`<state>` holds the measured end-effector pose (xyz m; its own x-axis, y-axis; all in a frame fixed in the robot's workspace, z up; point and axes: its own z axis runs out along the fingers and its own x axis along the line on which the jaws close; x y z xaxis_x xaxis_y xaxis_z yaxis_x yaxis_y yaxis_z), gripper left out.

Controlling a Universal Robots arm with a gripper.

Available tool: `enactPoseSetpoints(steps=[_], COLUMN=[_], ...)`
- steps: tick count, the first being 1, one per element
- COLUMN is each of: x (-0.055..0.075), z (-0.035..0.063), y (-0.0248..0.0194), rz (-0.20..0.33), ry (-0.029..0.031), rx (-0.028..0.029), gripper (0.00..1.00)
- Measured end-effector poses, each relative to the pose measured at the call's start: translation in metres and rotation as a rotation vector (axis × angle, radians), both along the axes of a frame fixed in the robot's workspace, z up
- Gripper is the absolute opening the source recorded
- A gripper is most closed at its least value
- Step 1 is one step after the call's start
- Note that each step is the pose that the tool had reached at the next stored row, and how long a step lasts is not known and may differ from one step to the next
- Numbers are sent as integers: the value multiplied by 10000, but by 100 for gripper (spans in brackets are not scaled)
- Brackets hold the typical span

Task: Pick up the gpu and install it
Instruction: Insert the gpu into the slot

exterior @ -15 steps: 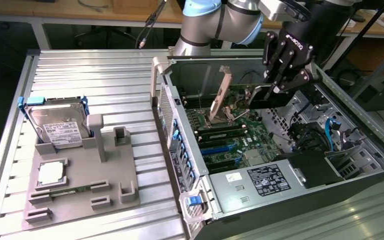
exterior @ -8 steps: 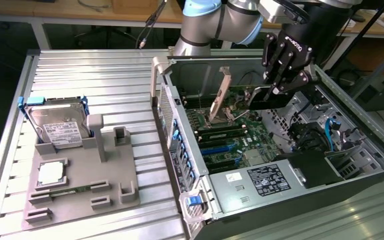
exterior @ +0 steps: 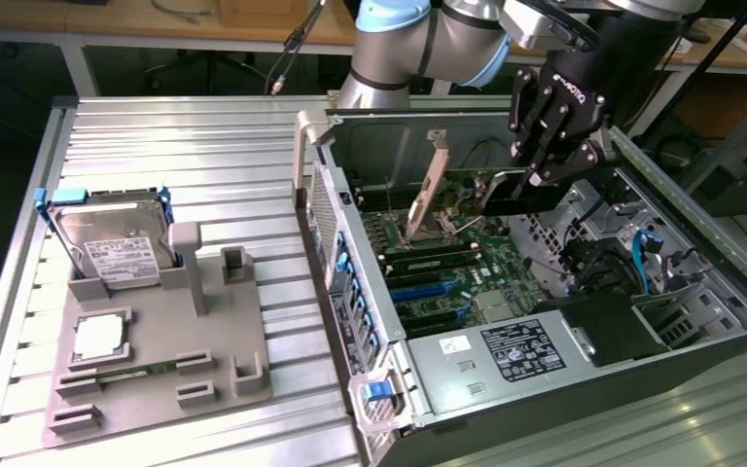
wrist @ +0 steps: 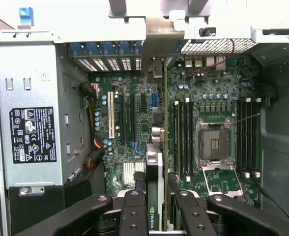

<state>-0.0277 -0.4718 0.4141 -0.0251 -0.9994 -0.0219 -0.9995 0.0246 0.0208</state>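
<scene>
The gpu (exterior: pixel 519 197), a thin black card with a silver bracket (exterior: pixel 431 180) at one end, hangs inside the open computer case (exterior: pixel 347 263) above the motherboard (exterior: pixel 458 263). My gripper (exterior: pixel 545 173) is opening around it from above. In the wrist view the gpu (wrist: pixel 154 182) stands edge-on between my gripper (wrist: pixel 157 209) fingers (wrist: pixel 133 212), its bracket (wrist: pixel 159 42) toward the case's rear wall. The card hovers over the motherboard (wrist: pixel 130 147), between the expansion slots (wrist: pixel 120 115) and the memory slots (wrist: pixel 183 137). Whether its edge touches a slot I cannot tell.
A grey fixture (exterior: pixel 211 321) on the slatted metal table (exterior: pixel 179 146) holds a silver hard drive (exterior: pixel 114 243), a processor (exterior: pixel 98 336) and a green memory stick (exterior: pixel 127 370). Inside the case sit the power supply (exterior: pixel 504 355) (wrist: pixel 31 132), the open processor socket (wrist: pixel 214 142) and cables (exterior: pixel 646 258).
</scene>
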Motion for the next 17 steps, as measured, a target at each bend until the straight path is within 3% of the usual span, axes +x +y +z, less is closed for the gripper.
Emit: enactPoseSetpoints(steps=[17], x=[1], z=[-60], y=[0], rz=[0], ry=[0], rx=[-1], gripper=[27])
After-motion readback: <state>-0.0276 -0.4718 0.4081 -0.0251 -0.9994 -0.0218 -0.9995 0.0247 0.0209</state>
